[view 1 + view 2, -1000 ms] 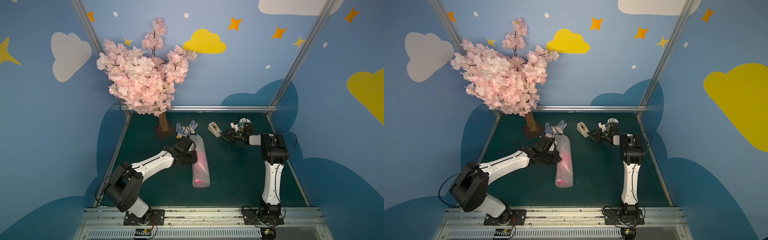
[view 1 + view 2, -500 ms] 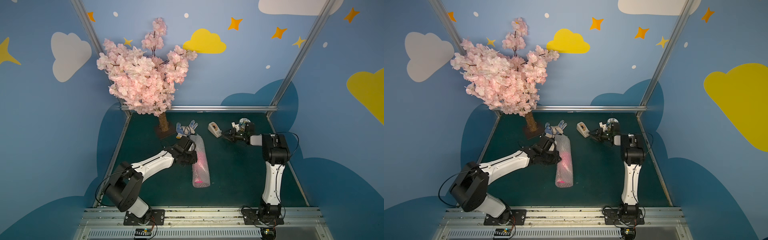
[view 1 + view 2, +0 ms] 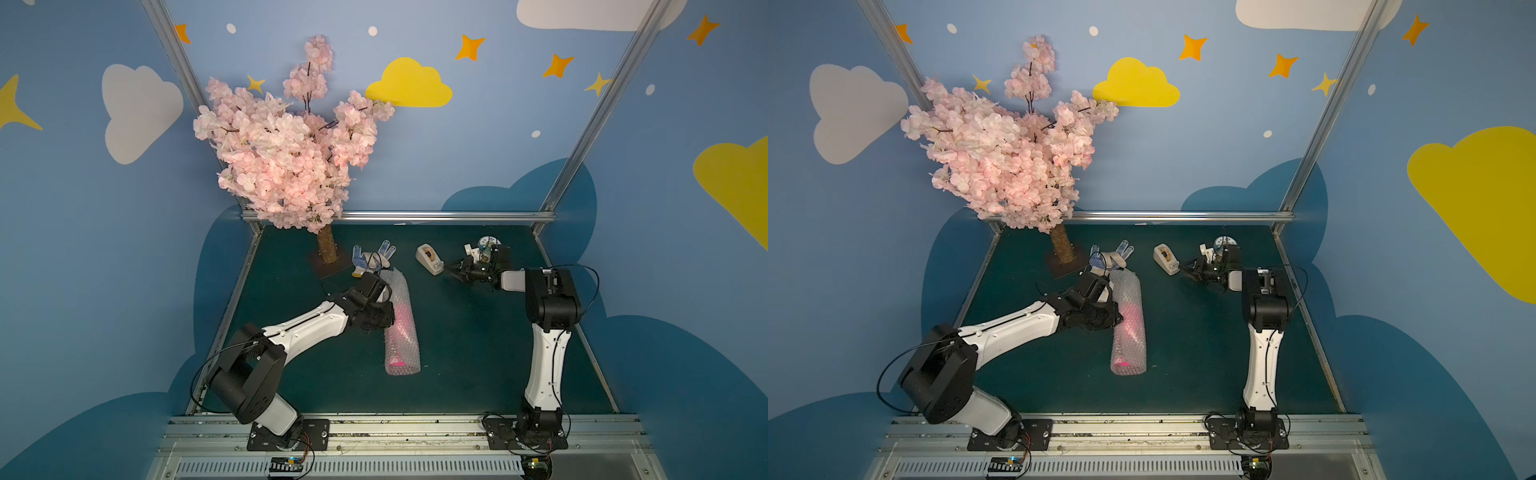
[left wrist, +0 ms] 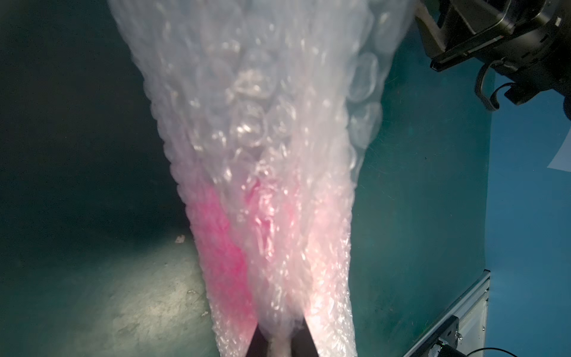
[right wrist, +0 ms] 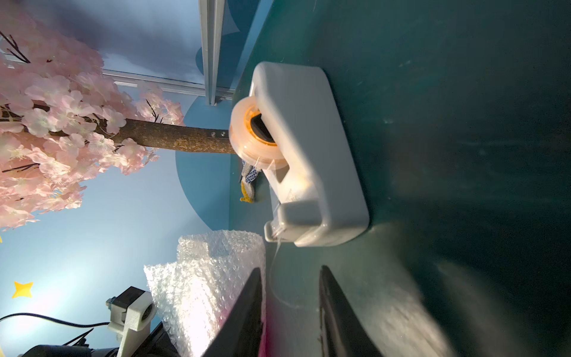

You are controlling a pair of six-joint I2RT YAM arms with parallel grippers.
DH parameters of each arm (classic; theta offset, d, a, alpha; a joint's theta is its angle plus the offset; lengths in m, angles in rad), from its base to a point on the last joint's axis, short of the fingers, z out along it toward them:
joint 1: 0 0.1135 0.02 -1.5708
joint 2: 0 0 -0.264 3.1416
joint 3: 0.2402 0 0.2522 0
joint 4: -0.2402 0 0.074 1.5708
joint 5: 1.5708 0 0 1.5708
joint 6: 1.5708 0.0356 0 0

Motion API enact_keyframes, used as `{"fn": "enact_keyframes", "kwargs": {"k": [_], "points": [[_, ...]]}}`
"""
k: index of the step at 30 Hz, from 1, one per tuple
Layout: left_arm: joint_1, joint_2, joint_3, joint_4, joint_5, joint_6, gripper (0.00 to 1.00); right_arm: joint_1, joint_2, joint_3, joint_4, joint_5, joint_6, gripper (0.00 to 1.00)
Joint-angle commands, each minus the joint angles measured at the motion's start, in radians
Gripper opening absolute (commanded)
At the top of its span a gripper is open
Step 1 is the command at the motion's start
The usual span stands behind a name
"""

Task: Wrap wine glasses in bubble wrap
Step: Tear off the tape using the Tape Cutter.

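The wine glass (image 3: 398,363), already rolled inside the bubble wrap (image 3: 402,332), lay on its side at the centre of the green table (image 3: 478,353), the left claw (image 4: 280,338) clamped on the roll's side. The bundle's long axis ran from just below the glove (image 3: 372,258) down toward the lower centre of the frame, with magenta showing at the lower open end; whether that was the foot or the rim could not be told. At upper right, the right claw (image 5: 290,272) stood apart beside the tape dispenser (image 3: 429,259), a loose strand of tape (image 5: 272,278) between its jaws. The pull would likely go best with the strand pinched squarely, drawn out straight and torn against the cutter while the roll was held shut.
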State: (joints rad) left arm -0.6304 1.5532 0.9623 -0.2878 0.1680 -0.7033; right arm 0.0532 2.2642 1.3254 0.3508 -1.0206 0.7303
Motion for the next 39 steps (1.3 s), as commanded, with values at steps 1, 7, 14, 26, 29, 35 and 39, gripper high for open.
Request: {"fn": "enact_keyframes", "kwargs": {"k": [1,7,14,26,29,35,39], "points": [[-0.002,0.012,-0.009,-0.010,0.001,0.005,0.12,-0.005,-0.034,0.000,-0.009,0.008,-0.005,0.29],[-0.001,0.012,-0.009,-0.008,0.001,0.003,0.12,-0.005,-0.034,0.001,-0.013,0.013,-0.003,0.26],[-0.001,0.008,-0.011,-0.007,0.001,0.002,0.12,-0.009,-0.033,-0.001,-0.006,0.017,0.004,0.22],[-0.002,0.007,-0.011,-0.007,0.001,0.004,0.12,-0.008,-0.029,0.012,-0.026,0.023,0.003,0.16],[-0.002,0.007,-0.009,-0.010,0.001,0.005,0.12,-0.007,-0.030,0.012,-0.029,0.024,0.003,0.15],[-0.001,0.008,-0.009,-0.010,0.002,0.005,0.12,-0.006,-0.028,0.016,-0.036,0.025,-0.003,0.13],[-0.002,0.008,-0.007,-0.010,0.002,0.007,0.12,-0.006,-0.029,0.020,-0.048,0.032,-0.005,0.10]]}}
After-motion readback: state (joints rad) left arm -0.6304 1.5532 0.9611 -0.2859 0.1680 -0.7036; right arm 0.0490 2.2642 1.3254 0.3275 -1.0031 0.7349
